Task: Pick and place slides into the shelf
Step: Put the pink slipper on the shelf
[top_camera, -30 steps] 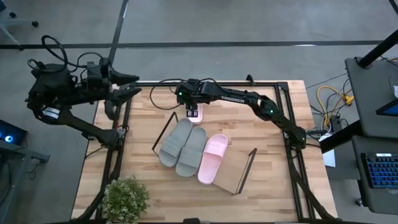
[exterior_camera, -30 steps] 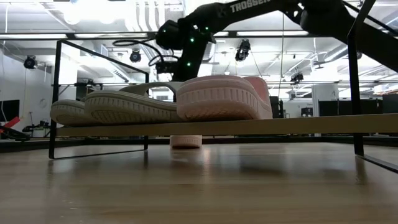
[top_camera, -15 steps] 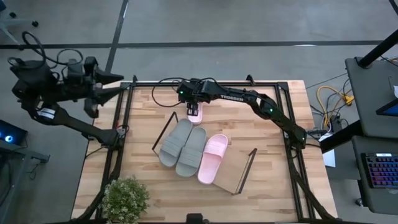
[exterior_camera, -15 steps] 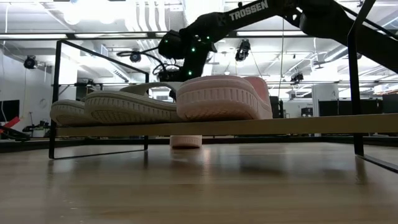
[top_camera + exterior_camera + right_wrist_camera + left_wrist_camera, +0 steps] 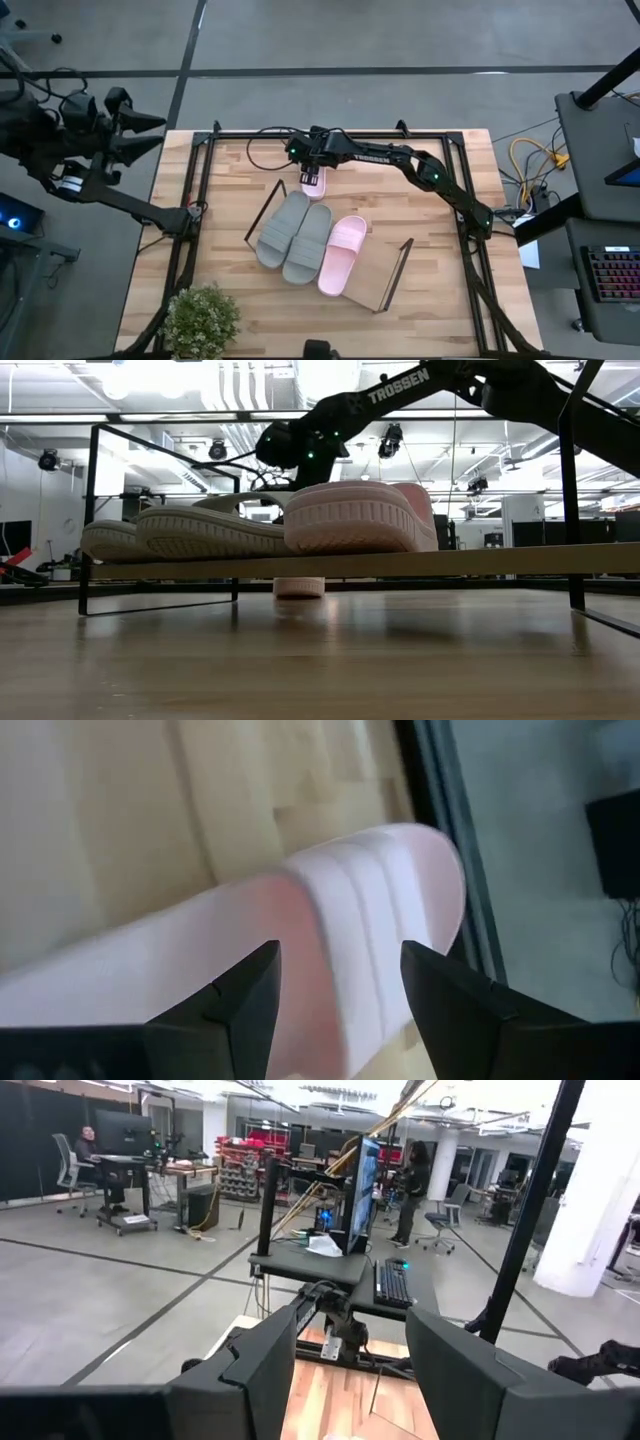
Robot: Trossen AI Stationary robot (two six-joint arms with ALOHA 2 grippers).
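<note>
Since the earlier frame my left claw (image 5: 150,132) has retreated off the tabletop's (image 5: 440,290) left edge, fingers apart and empty, while my right claw (image 5: 312,180) straddles the far pink slide (image 5: 340,930), fingers spread.

We see a wooden desk (image 5: 440,290) carrying the low shelf (image 5: 372,272), a potted plant (image 5: 201,318) and one pink slide (image 5: 313,186). On the shelf lie two grey slides (image 5: 295,234) and a pink slide (image 5: 343,253).
</note>
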